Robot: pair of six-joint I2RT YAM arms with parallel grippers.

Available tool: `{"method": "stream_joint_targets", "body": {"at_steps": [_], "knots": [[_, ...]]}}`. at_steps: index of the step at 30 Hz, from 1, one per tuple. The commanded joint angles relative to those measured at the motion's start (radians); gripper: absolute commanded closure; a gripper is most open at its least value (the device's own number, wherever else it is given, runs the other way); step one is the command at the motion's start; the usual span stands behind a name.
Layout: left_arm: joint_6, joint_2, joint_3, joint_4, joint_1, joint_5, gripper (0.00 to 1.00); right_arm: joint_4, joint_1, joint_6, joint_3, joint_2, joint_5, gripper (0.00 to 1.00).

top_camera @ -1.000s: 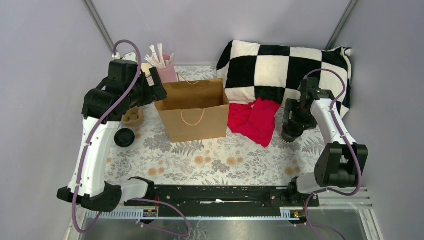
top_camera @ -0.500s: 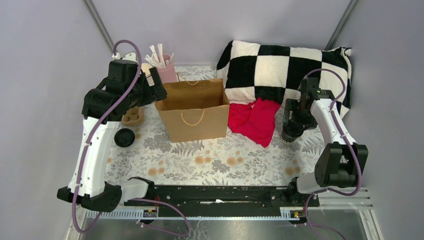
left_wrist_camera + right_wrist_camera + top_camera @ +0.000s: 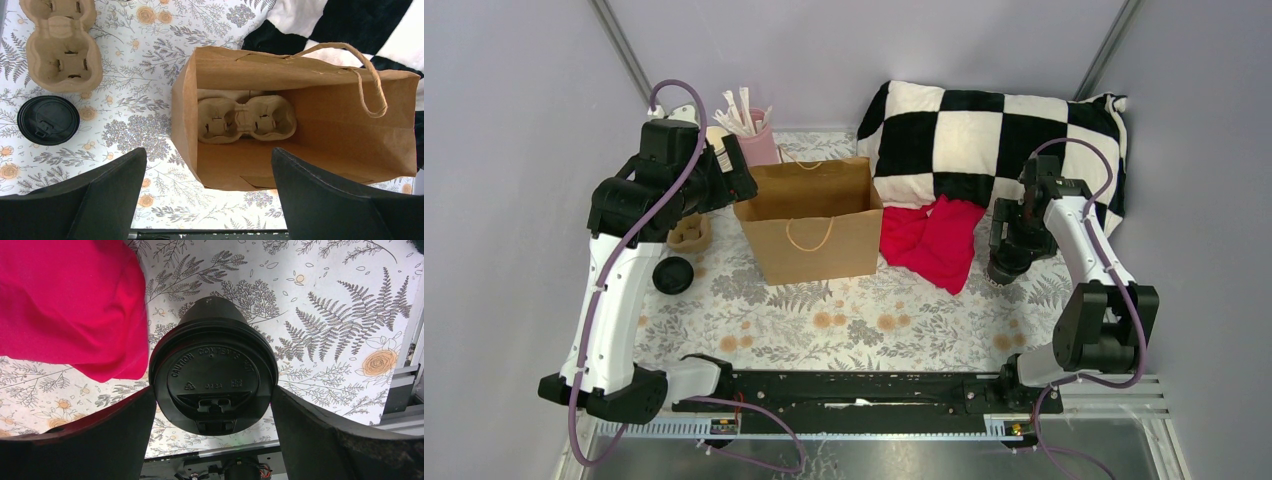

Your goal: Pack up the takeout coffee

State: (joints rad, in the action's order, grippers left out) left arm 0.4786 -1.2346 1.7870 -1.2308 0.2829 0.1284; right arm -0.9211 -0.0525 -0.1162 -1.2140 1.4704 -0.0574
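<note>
I get soft, bright, even light across the table, with faint shadows and no glare. Between the right gripper fingers, the takeout coffee is sharp enough to show raised lettering on its lid, though the fingers themselves look dark and soft. Beyond the left gripper, the bag interior is crisp and slightly shaded.

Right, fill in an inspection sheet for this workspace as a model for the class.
Surface: floral cloth, lying flat.
Job's things: bag upright and open, a carrier inside; loose lid on the left; cup on the right, lidded, standing outside the bag.
Clutter: spare carrier, pillow, red cloth, pink pot of white sticks.
Grippers: left gripper by the bag's mouth, jaws open, empty; right gripper, jaws open either side of the cup.
Cables: purple cable looped along each arm; no snag seen.
Surroundings: plain walls; nothing else seen.
</note>
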Motion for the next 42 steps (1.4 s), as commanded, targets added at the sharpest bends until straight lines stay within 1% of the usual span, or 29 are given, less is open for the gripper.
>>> {"method": "stream_joint_targets", "body": {"at_steps": [1, 9, 14, 17, 21, 24, 29, 31, 33, 35, 38, 41, 42], "knots": [[-0.011, 0.016, 0.011, 0.042, -0.007, 0.006, 0.01, 0.016, -0.001, 0.014, -0.007, 0.019, 0.020, 0.10], [-0.013, 0.017, 0.011, 0.042, -0.008, 0.007, 0.02, 0.018, -0.001, 0.015, -0.004, 0.027, 0.018, 0.13], [-0.015, 0.020, 0.009, 0.042, -0.010, 0.009, 0.01, 0.002, -0.001, 0.017, -0.019, 0.020, 0.019, 0.22], [-0.008, 0.021, 0.006, 0.039, -0.010, 0.021, 0.01, -0.028, -0.001, 0.008, -0.051, -0.010, 0.017, 0.24], [0.039, 0.016, 0.019, 0.008, -0.020, 0.097, 0.01, -0.082, -0.001, -0.024, -0.099, -0.097, 0.009, 0.26], [0.061, -0.006, 0.035, -0.034, -0.039, 0.134, 0.01, -0.112, -0.001, -0.066, -0.153, -0.179, 0.112, 0.26], [0.087, -0.051, 0.026, -0.070, -0.074, 0.097, 0.01, -0.086, 0.000, -0.124, -0.283, -0.307, 0.374, 0.26], [0.081, -0.062, 0.029, -0.063, -0.081, 0.079, 0.03, -0.061, 0.000, -0.154, -0.360, -0.319, 0.482, 0.27], [0.066, -0.064, 0.027, -0.041, -0.082, 0.056, 0.07, -0.029, 0.002, -0.202, -0.422, -0.315, 0.594, 0.28], [0.046, -0.060, 0.001, -0.009, -0.082, 0.037, 0.09, 0.014, 0.012, -0.251, -0.473, -0.304, 0.679, 0.28], [0.025, -0.068, -0.040, 0.019, -0.082, 0.042, 0.12, 0.065, 0.046, -0.297, -0.575, -0.272, 0.742, 0.28], [0.000, -0.075, -0.062, 0.034, -0.081, 0.037, 0.22, 0.056, 0.171, -0.299, -0.717, -0.205, 0.742, 0.28], [-0.010, -0.070, -0.074, 0.051, -0.081, 0.022, 0.25, 0.041, 0.234, -0.295, -0.764, -0.177, 0.729, 0.28]]}}
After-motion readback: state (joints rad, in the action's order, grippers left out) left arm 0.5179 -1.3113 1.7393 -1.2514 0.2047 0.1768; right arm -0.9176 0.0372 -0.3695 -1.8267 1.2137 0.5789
